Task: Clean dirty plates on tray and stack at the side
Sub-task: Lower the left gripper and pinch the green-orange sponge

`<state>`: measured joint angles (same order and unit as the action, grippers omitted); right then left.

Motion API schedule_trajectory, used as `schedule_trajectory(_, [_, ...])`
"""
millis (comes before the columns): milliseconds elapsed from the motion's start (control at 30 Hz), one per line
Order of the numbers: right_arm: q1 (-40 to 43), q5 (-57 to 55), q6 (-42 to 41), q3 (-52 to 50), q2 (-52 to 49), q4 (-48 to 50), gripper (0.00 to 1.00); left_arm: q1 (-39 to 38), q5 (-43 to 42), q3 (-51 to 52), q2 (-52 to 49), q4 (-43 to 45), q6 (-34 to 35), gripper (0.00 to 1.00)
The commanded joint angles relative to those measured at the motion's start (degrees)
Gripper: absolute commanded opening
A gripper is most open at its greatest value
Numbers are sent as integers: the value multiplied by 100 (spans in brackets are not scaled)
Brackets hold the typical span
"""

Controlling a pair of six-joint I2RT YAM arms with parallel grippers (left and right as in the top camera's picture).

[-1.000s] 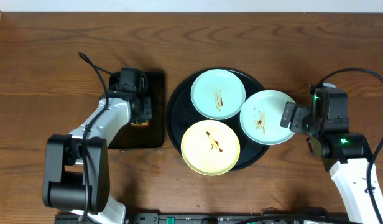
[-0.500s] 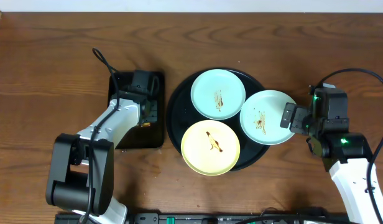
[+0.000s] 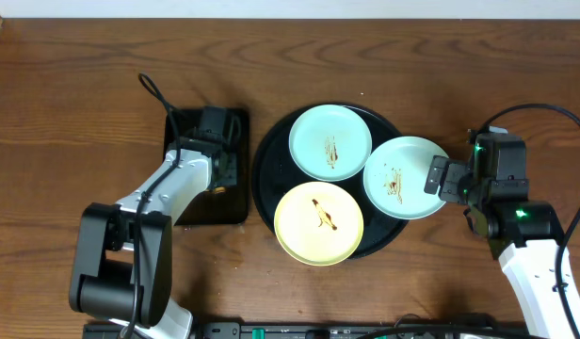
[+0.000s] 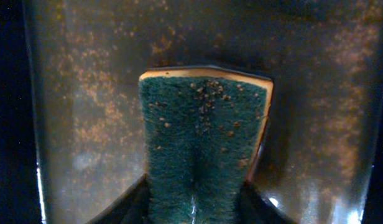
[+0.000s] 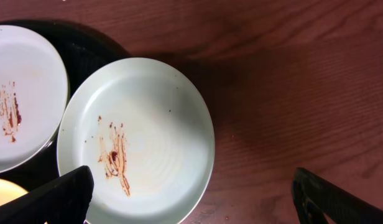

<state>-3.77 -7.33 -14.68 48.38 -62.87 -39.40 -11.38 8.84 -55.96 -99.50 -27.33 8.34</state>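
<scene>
Three dirty plates lie on the round black tray (image 3: 268, 160): a mint-green plate (image 3: 330, 141) at the back, a second mint-green plate (image 3: 401, 177) at the right overhanging the rim, and a yellow plate (image 3: 318, 223) in front. All have brown streaks. My left gripper (image 3: 217, 171) is over the rectangular black tray (image 3: 203, 212) and is shut on a green sponge (image 4: 201, 149). My right gripper (image 3: 438, 176) is open above the right plate's outer edge; that plate also shows in the right wrist view (image 5: 138, 140), between the fingers (image 5: 194, 199).
The wooden table (image 3: 83, 85) surrounds both trays. A black cable (image 3: 153, 94) loops behind the left arm. The right arm's cable (image 3: 535, 111) arcs at the far right. The back plate's edge shows in the right wrist view (image 5: 23, 93).
The left arm shifted a little to the right over the rectangular tray during the first half second, then held still. The right arm and the plates have not moved.
</scene>
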Motion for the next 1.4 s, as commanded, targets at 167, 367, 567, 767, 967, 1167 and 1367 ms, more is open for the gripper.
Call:
schedule_trajectory(167, [42, -55, -74, 118, 7, -26, 99, -22, -177, 120, 50, 90, 81, 10])
schedule_trajectory(367, [42, -55, -74, 118, 7, -37, 99, -22, -177, 127, 48, 437, 79, 7])
schedule_trajectory(567, [44, -61, -72, 118, 7, -70, 99, -17, -179, 33, 177, 426, 79, 7])
schedule_trajectory(767, [44, -103, -74, 118, -4, -70, 99, -17, -205, -50, 1075, 282, 195, 7])
schedule_trajectory(967, [44, -103, -74, 118, -4, -68, 99, 37, -199, -35, 1228, 341, 190, 8])
schedule_trajectory(1167, [42, -103, -74, 118, -4, -70, 99, 37, -343, 35, 763, 348, 232, 7])
schedule_trajectory(1367, [42, -101, -74, 118, -4, -72, 99, 37, -393, 35, 192, 396, 229, 7])
